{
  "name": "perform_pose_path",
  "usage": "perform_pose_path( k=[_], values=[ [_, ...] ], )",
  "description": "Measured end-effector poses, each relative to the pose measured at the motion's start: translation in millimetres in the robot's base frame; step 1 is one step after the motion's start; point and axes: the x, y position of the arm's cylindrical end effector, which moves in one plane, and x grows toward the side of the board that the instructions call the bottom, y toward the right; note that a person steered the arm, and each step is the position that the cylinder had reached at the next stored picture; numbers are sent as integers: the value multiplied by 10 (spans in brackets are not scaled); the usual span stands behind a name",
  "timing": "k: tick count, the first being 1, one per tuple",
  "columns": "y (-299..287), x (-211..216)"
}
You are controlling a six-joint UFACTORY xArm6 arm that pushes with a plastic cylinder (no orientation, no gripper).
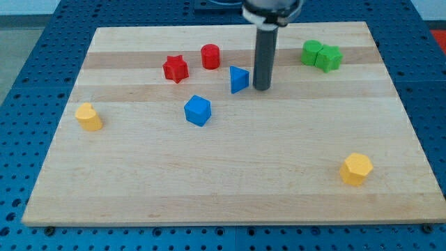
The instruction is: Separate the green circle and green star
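The green circle (311,51) and the green star (329,58) sit touching each other near the view's top right of the wooden board (230,181). The circle is on the left, the star on the right and slightly lower. My tip (262,88) rests on the board well to the left of the green pair, just right of a blue triangle block (239,79). The rod rises straight up from the tip to the view's top edge.
A red star (175,68) and a red cylinder (210,56) lie left of the rod. A blue cube (198,110) sits below them. A yellow block (88,116) is at the left edge; a yellow hexagon (356,169) is at the lower right.
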Motion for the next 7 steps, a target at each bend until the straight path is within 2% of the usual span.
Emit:
perform_pose_path(
  k=[1, 2, 4, 5, 6, 7],
  values=[
    [113, -87],
    [530, -383],
    [88, -418],
    [87, -251],
    [-183, -64],
    [-75, -563]
  ],
)
